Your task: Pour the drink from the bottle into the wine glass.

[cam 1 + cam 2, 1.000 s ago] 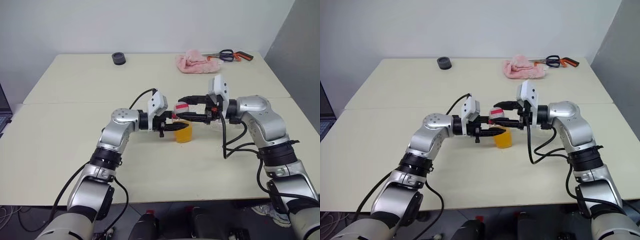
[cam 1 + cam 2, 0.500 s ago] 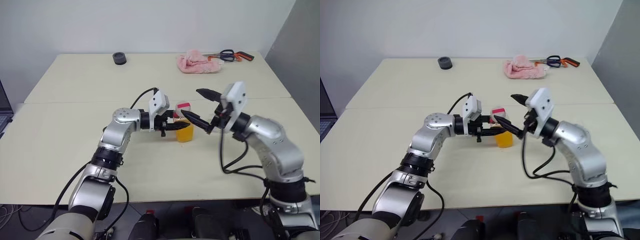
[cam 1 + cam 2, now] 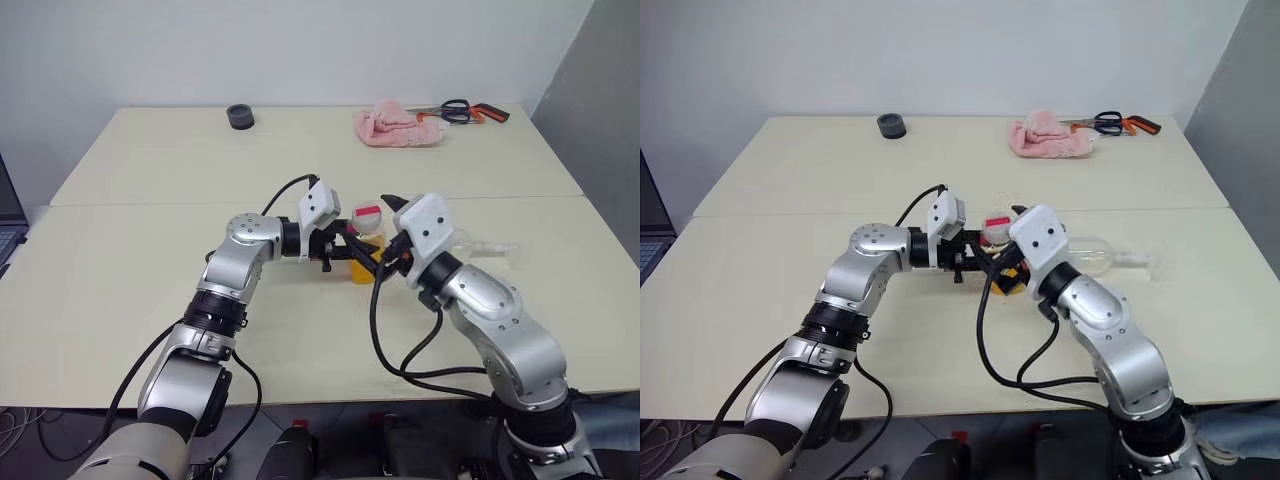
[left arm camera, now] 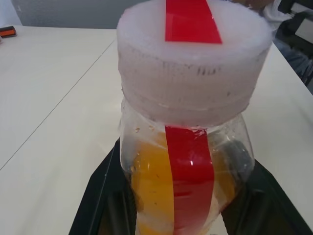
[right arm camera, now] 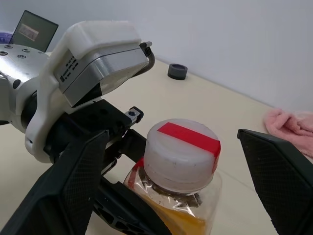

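Right wrist view: left claw [image 5: 122,196] gripping bottle [image 5: 178,171], right claw [image 5: 181,196] spread wide

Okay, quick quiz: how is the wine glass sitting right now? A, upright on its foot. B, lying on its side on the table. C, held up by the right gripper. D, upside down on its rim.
B: the wine glass lies on its side on the table, bowl toward the bottle, stem pointing away; the right gripper, jaws open, frames the bottle's cap instead.
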Robot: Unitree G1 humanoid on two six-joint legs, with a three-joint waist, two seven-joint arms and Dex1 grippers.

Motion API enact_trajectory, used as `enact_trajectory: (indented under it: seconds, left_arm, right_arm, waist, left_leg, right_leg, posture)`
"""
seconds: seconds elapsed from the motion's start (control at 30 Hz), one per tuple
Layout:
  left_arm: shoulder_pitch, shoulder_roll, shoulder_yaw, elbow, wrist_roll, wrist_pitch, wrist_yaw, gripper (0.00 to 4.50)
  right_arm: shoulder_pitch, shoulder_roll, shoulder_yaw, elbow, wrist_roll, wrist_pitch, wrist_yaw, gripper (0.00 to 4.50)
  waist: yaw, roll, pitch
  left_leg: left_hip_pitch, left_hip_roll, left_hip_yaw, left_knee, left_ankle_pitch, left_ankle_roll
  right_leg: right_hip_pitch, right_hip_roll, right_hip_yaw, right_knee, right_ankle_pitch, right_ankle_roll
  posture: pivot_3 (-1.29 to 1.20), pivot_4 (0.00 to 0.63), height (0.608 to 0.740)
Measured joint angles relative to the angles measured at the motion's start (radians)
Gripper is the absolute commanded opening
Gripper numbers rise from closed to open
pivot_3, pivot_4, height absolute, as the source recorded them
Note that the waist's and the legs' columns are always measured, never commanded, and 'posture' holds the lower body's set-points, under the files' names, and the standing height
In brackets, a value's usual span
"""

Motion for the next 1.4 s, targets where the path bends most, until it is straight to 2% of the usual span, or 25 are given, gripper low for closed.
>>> enact_trajectory:
  seconds: [0.4,0.5,0.7,0.93,1.03,1.13,1.23,1.4]
  left_arm:
    - [-0.003,0.003,0.000,0.011,0.002,-0.003,-0.001,1.73]
    - [-0.003,0.003,0.000,0.011,0.003,-0.003,-0.001,1.73]
    - [-0.003,0.006,0.000,0.011,0.003,-0.005,-0.003,1.73]
    - [-0.004,0.013,0.001,0.011,0.002,-0.006,-0.005,1.73]
    - [-0.005,0.021,0.006,0.010,0.000,-0.006,-0.004,1.73]
    - [-0.009,0.029,0.021,0.010,-0.004,-0.007,-0.006,1.73]
    - [-0.021,0.039,0.021,0.009,-0.006,-0.007,-0.032,1.72]
    - [-0.026,0.039,0.011,0.007,-0.006,-0.006,-0.069,1.72]
  right_arm:
    - [0.003,0.065,0.002,0.013,-0.039,-0.014,-0.055,4.50]
    - [0.003,0.069,0.003,0.028,-0.040,-0.016,-0.057,3.90]
    - [0.002,0.075,0.018,0.050,-0.041,-0.019,-0.055,1.85]
    - [-0.001,0.079,0.021,0.075,-0.042,-0.055,-0.048,1.86]
    - [-0.008,0.067,0.020,0.121,-0.041,-0.124,-0.021,1.86]
    - [-0.063,0.022,0.004,0.240,-0.012,-0.275,0.100,1.86]
    - [-0.160,-0.057,-0.040,0.395,0.097,-0.385,0.344,1.86]
    - [-0.322,-0.178,-0.065,0.582,0.217,-0.371,0.677,1.86]
  waist:
    - [0.000,0.000,0.000]
    - [0.000,0.000,0.000]
    - [0.000,0.000,0.000]
    - [0.000,0.000,0.000]
    - [-0.001,0.000,0.000]
    - [-0.004,0.000,0.000]
    - [-0.008,0.000,0.000]
    - [-0.013,0.000,0.000]
  left_leg:
    - [0.000,0.000,0.000,0.000,0.000,0.000]
    - [0.000,0.000,0.000,0.000,0.000,0.000]
    - [0.000,0.000,0.000,0.000,0.000,0.000]
    - [0.000,0.000,0.000,0.000,0.000,0.000]
    - [0.000,0.000,0.000,0.000,0.000,0.000]
    - [0.001,0.000,0.001,0.000,0.000,0.000]
    - [0.002,0.000,0.001,0.000,0.000,0.000]
    - [0.002,0.001,0.000,-0.001,0.000,0.000]
  right_leg:
    - [0.000,0.000,0.000,0.000,0.000,0.000]
    - [0.000,0.001,0.000,0.000,0.000,0.000]
    - [0.000,0.001,0.000,0.000,0.000,0.000]
    - [0.000,0.001,0.000,0.000,0.000,0.000]
    - [0.000,0.001,0.000,0.000,0.000,0.000]
    - [0.001,0.001,0.000,0.000,0.000,0.000]
    - [0.002,0.005,-0.001,-0.001,0.000,0.000]
    - [0.003,0.005,-0.001,-0.002,0.000,0.000]
  posture:
    - [0.00,0.150,0.740]
    - [0.00,0.150,0.740]
    - [0.00,0.150,0.740]
    - [0.00,0.150,0.740]
    - [0.00,0.150,0.740]
    - [0.00,0.150,0.740]
    - [0.00,0.150,0.740]
    - [0.00,0.150,0.740]
